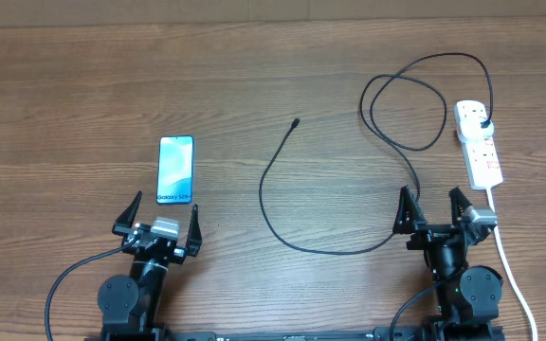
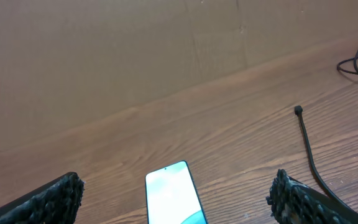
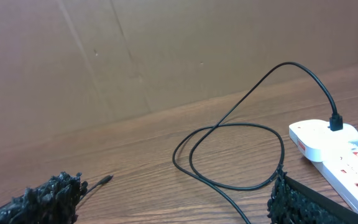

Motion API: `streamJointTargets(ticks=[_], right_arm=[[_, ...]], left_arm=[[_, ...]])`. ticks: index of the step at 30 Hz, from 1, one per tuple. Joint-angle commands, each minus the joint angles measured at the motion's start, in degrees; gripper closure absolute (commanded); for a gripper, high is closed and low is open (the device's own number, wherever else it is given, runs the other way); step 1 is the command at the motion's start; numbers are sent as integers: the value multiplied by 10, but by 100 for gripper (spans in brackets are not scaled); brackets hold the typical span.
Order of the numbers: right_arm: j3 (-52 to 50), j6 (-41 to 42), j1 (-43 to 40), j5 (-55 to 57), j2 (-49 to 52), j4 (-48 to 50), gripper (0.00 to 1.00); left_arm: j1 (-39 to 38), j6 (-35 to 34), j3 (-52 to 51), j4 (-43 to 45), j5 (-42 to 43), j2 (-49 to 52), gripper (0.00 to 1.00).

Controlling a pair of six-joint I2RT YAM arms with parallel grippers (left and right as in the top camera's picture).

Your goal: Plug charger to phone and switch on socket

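Phone point(image 1: 175, 170) is laid flat just beyond the empty, wide-open left gripper point(image 1: 164, 216), and the charger point(image 1: 262, 189) is run from mid-table to the socket point(image 1: 479, 147) at far right, beyond the equally open right gripper point(image 1: 431, 204), so each is squarely faced.

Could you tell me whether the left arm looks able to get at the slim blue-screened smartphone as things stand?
Probably yes. The slim blue-screened smartphone lies on the wooden table right in front of the open left gripper, with nothing on it; the thin black cable lies off to the side.
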Motion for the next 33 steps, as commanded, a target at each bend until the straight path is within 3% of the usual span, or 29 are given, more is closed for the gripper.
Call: streamJointTargets(ticks=[1,33], right_arm=[[-6,-2,-1,5,-5,1,0],[-6,-2,-1,5,-5,1,0]], left_arm=[[2,2,-3,0,-3,-7,1],[2,2,-3,24,1,-7,0]])
